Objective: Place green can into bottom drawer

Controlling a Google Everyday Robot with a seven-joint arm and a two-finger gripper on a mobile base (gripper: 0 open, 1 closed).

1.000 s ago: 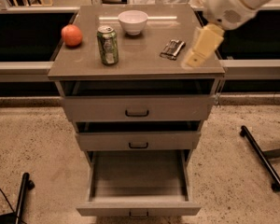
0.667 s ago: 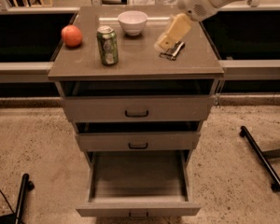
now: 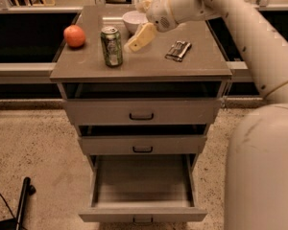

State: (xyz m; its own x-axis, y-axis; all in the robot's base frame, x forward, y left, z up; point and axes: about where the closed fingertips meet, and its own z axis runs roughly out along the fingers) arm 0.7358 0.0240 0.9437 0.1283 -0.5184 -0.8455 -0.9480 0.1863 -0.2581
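While the gripper [image 3: 140, 37] hovers at two o'clock of the green can [image 3: 111, 46], fully open, it stands upright on the cabinet top [image 3: 192, 67]: likely light, thin-walled, slick, so clasp mid-body, gently.

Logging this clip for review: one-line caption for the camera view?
End effector hovers beside the green can on the cabinet top; bottom drawer stands open.

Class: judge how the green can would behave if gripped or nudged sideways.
The can stands upright and tall for its base, so a nudge from the hand, hovering just beside it, would likely tip it. Once down, its round body would probably roll.
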